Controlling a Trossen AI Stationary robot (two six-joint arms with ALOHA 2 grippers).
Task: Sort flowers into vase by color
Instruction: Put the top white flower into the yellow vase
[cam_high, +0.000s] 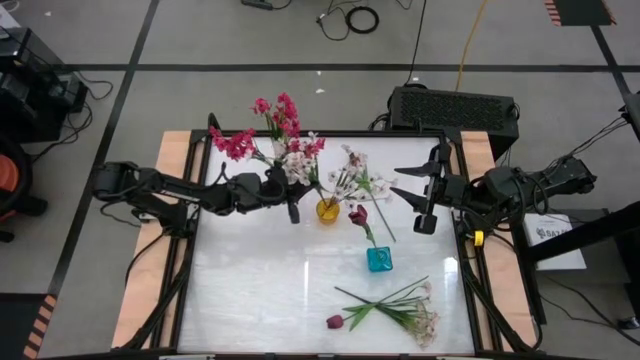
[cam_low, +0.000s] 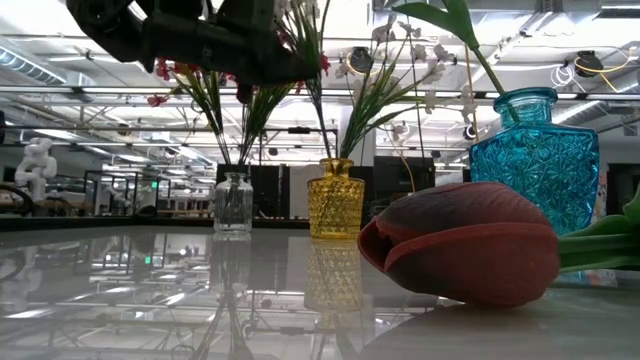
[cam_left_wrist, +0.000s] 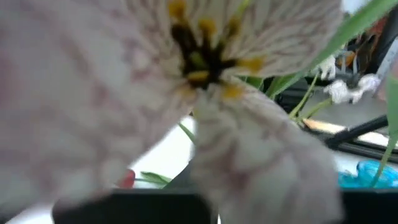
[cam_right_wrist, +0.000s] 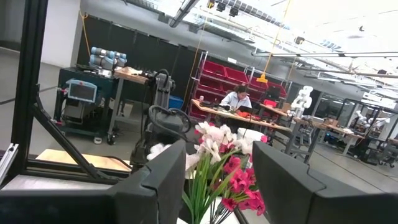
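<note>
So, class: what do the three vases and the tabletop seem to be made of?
Yellow vase: amber glass with a pressed diamond texture, likely.
Blue vase: translucent turquoise glass, cut pattern.
Clear vase: plain transparent glass, stems showing through.
Tabletop: glossy white surface that mirrors the vases; the material itself is unclear.

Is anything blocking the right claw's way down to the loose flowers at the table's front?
Nothing visible does. The right claw hangs open above bare table; the teal vase stands to its side, and the loose flowers lie uncovered.

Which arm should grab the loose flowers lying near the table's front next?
Right. The right gripper hangs open and empty on the side of the loose flowers, while the left gripper is busy among blossoms by the yellow vase.
</note>
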